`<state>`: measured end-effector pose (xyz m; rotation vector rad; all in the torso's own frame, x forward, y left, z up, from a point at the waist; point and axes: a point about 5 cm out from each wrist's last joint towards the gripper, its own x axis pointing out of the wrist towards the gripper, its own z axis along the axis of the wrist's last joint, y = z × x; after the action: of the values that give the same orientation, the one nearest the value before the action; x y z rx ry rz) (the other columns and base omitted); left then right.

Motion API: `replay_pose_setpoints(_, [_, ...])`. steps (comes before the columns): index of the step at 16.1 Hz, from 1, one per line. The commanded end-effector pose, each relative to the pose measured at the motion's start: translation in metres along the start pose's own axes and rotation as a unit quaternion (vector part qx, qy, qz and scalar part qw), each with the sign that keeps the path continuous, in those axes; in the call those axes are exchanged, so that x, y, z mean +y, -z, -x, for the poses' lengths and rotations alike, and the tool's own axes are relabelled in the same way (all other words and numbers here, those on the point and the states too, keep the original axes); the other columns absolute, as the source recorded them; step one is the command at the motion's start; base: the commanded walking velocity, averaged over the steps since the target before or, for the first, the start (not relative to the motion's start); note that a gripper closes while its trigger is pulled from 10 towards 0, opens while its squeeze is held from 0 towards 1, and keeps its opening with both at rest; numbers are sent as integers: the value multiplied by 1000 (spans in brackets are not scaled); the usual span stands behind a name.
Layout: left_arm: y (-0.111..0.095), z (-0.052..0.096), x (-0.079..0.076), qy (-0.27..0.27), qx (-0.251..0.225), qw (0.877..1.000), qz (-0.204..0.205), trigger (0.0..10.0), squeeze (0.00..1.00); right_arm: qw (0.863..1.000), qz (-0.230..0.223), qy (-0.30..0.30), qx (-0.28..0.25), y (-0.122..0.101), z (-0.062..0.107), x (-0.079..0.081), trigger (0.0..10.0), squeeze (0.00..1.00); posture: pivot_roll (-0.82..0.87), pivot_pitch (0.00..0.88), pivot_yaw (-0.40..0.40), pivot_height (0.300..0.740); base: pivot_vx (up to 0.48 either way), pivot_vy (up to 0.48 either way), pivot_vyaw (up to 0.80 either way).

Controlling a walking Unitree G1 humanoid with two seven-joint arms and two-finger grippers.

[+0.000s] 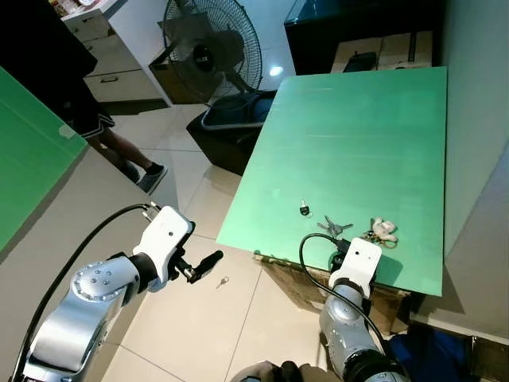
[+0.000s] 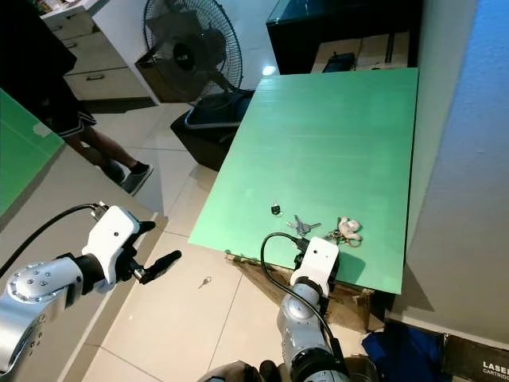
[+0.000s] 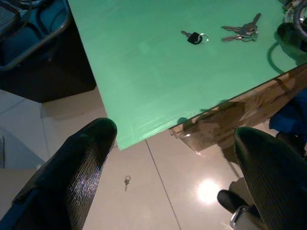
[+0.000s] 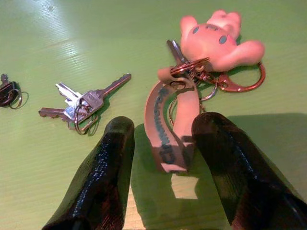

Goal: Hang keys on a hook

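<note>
Three key sets (image 1: 335, 228) on a green tabletop (image 1: 358, 143), small key (image 1: 223, 282) on the floor.

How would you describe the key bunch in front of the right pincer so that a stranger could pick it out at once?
Start at the green tabletop and go to its near edge, where the open right pincer points. Three sets of keys lie there in a row. Pick the key bunch farthest to the robot's right: it alone has a pink toy figure and a looped strap, while the silver keys and black-headed key have neither.

Matt green board (image 1: 350, 151); glossy floor tiles (image 3: 158, 191). Between the textured black fingers (image 4: 103, 177), a cloth-like strap (image 4: 168, 129); beyond them, shiny metal keys (image 4: 81, 103) and a smooth pink charm (image 4: 216, 40).
</note>
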<state>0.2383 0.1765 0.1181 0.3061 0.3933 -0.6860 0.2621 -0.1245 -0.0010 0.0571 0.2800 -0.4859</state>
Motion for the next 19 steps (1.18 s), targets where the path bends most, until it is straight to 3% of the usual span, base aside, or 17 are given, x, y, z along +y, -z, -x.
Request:
replay_pose_setpoints(1, [6, 4, 4, -5, 17, 1000, 0, 10000, 0, 1000, 5, -11, 14, 7, 9, 9, 0, 0, 9, 124, 400, 740, 0, 0, 0])
replay_pose_setpoints(7, [7, 4, 6, -5, 20, 1000, -4, 10000, 0, 1000, 1, -18, 13, 7, 12, 12, 0, 0, 3, 115, 400, 740, 0, 0, 0])
replay_pose_setpoints(11, [6, 4, 7, -2, 21, 1000, -7, 10000, 0, 999, 7, -18, 39, 11, 12, 14, 0, 0, 0, 111, 400, 740, 0, 0, 0])
replay_pose_setpoints(12, [6, 5, 7, -1, 21, 1000, -8, 10000, 0, 999, 9, -19, 41, 11, 12, 15, 10000, 0, 3, 109, 400, 740, 0, 0, 0])
replay_pose_setpoints(13, [6, 5, 7, -1, 21, 1000, -9, 10000, 0, 999, 6, -17, 43, 12, 12, 15, 10000, 0, 4, 110, 400, 740, 0, 0, 0])
replay_pose_setpoints(14, [6, 6, 8, -2, 22, 1000, -10, 10000, 0, 999, -5, -17, 45, 13, 12, 14, 10000, 1000, 7, 109, 400, 740, 0, 0, 0])
replay_pose_setpoints(19, [5, 7, 9, -4, 22, 1000, -12, 10000, 0, 999, -21, -22, 42, 11, 12, 14, 10000, 1000, 10, 113, 400, 740, 0, 0, 0])
